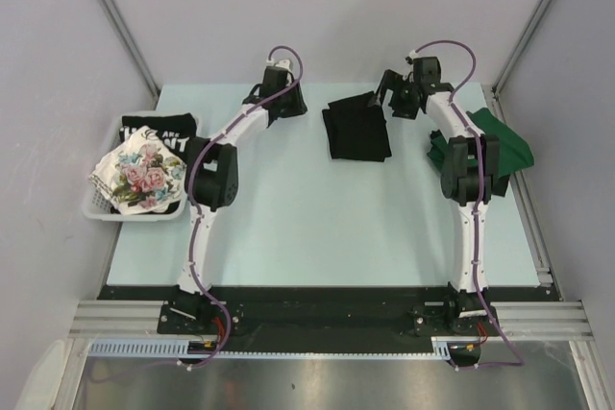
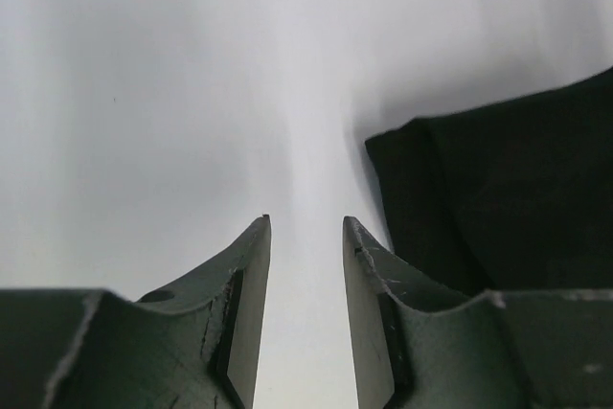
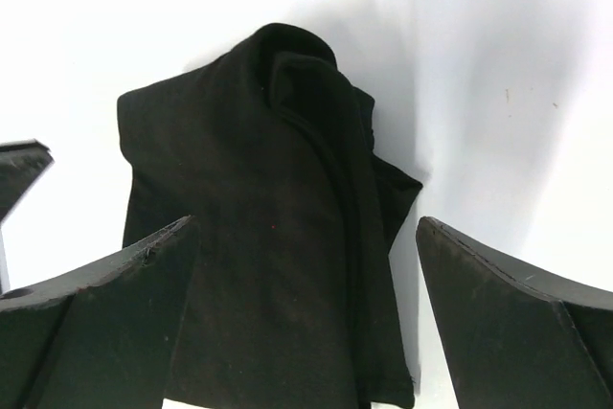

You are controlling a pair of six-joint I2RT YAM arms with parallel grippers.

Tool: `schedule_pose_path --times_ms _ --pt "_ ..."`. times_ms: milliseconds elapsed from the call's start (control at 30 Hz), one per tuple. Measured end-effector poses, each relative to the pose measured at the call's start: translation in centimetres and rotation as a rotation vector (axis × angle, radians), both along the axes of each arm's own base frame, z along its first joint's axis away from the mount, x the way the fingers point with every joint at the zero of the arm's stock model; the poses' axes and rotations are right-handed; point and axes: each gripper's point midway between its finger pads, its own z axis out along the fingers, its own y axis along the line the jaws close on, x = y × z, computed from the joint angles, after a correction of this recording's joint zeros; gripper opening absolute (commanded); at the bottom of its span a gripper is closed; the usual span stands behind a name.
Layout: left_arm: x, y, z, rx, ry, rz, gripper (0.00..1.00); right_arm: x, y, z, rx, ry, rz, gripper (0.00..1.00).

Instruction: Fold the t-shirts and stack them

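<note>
Top view: plain black t-shirt (image 1: pixel 356 132) lies folded on the table (image 1: pixel 288 228), between the two grippers. Right gripper (image 1: pixel 392 95) is at its far right corner; left gripper (image 1: pixel 279 95) is off its left edge.

Dark green t-shirt (image 1: pixel 507 146) lies right of the right gripper. White basket (image 1: pixel 106 210), well left of the left gripper, holds the lettered black t-shirt (image 1: pixel 159 132) and the floral t-shirt (image 1: pixel 139 175).

Left wrist: left gripper (image 2: pixel 306 222) parted by a narrow gap, nothing between. Black shirt's (image 2: pixel 498 189) corner is just right of it.

Right wrist: right gripper (image 3: pixel 306 222) spread wide, gripping nothing. Black shirt (image 3: pixel 278 189) lies under and ahead of it.

Folded black t-shirt (image 1: pixel 357 132) lies mid-table; green t-shirt (image 1: pixel 514 146) bunched right.
</note>
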Motion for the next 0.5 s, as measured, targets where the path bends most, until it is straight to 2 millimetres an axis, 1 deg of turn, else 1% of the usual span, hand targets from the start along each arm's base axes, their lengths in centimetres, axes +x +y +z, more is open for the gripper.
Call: schedule_pose_path --times_ms 100,233,300,367,433,500 --pt "-1.3 0.0 -0.3 0.008 0.025 -0.009 0.36 0.0 0.2 0.3 0.003 -0.005 0.001 1.00" --pt "-3.0 -0.2 0.3 0.000 0.043 -0.033 0.36 -0.3 0.6 2.1 0.008 -0.031 0.008 1.00" --pt "-4.1 -0.1 0.9 -0.001 0.049 -0.041 0.36 -0.8 1.0 3.7 0.016 -0.049 0.012 1.00" --pt "-5.4 0.0 1.3 0.000 0.056 -0.049 0.37 -1.5 1.8 5.5 0.023 -0.070 0.026 1.00" --pt "-6.8 0.0 1.9 -0.001 0.059 -0.059 0.37 -2.1 3.0 7.3 0.030 -0.098 0.045 1.00" --pt "-7.9 0.0 2.5 -0.001 0.062 -0.067 0.39 -2.7 4.5 8.4 0.039 -0.113 0.070 1.00"
